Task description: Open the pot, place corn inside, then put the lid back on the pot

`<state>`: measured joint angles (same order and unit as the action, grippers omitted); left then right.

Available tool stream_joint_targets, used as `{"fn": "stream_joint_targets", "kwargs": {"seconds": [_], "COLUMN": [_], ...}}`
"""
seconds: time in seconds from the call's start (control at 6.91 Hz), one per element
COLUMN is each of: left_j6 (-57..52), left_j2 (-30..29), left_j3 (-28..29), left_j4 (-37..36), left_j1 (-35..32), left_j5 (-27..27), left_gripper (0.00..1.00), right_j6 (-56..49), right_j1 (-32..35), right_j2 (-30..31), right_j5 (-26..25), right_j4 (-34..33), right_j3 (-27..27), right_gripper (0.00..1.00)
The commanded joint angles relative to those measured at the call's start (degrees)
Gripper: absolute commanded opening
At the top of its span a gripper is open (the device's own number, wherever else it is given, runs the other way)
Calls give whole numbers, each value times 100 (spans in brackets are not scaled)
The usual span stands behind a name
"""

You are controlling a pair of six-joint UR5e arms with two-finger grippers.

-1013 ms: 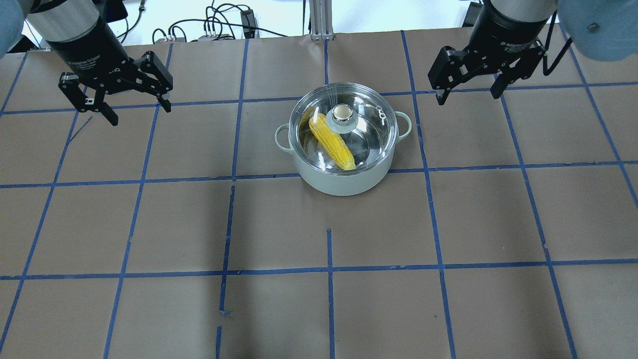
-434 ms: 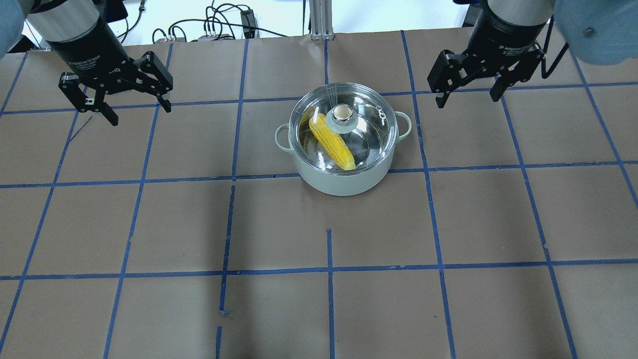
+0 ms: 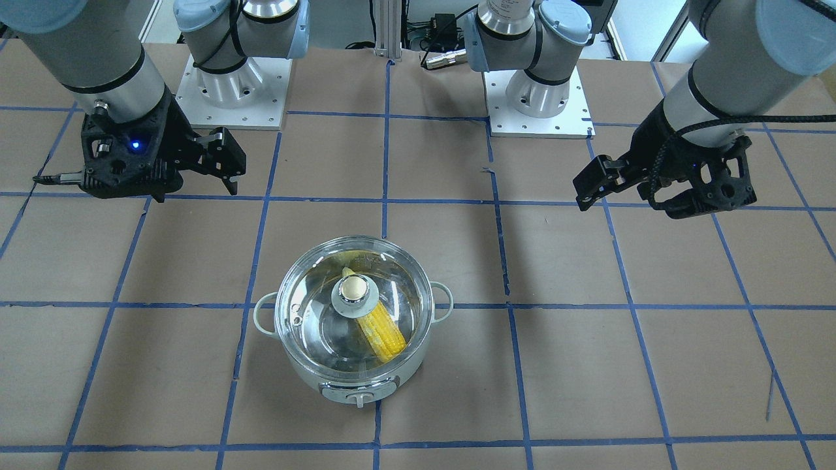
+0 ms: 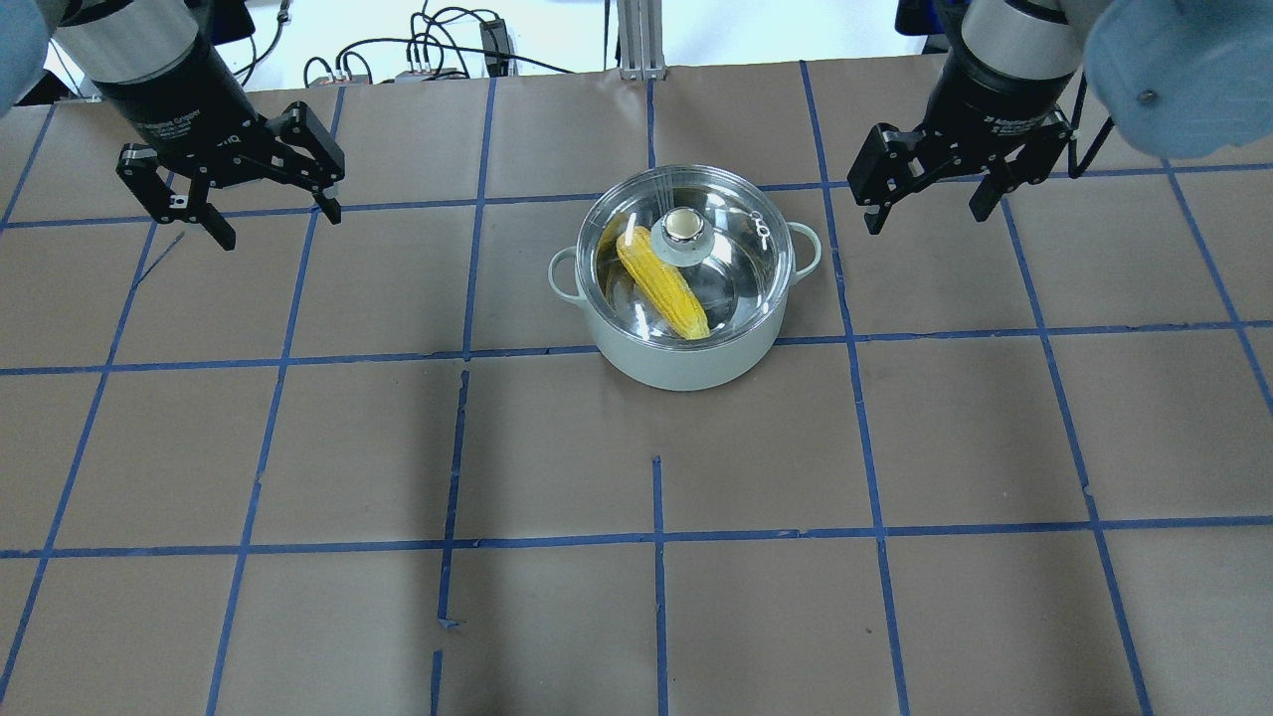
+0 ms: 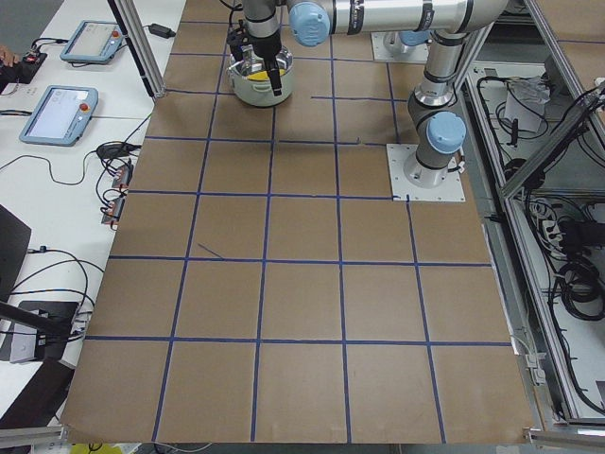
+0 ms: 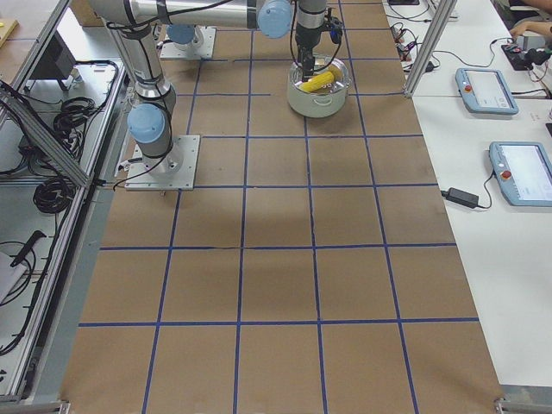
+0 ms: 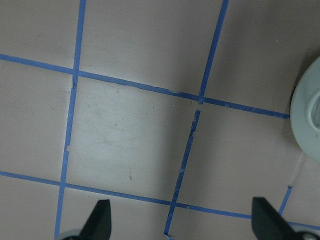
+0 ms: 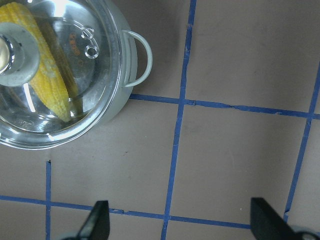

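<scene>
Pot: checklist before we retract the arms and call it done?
1. Corn inside the pot: ok, visible through the glass.
2. Lid on the pot: ok, centred over the rim in the overhead and front views.
3. Left gripper empty and apart from the pot: ok, jaws open.
4. Right gripper empty and apart from the pot: ok, jaws open.
5. Lid flush all round: cannot tell from these angles.
</scene>
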<state>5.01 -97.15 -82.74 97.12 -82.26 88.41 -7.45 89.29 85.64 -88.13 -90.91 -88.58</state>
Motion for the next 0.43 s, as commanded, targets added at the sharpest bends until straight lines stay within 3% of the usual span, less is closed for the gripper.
{"fn": "stream_joint_targets", "kwargs": {"seconds": [0.0, 0.29], "left_j6": [0, -9], "left_j2": [-6, 11], "left_j3": [3, 3], "left_j4": [0, 0], "left_j1": [0, 0], "left_j5": [0, -26], "left_gripper": [100, 100], "right_j6": [7, 7], "right_j1": [0, 0], "right_j2": [-12, -4], "right_j5": [-134, -126], "right_j4": [-50, -41], "right_j3": [-28, -19], "right_gripper": [99, 99]}}
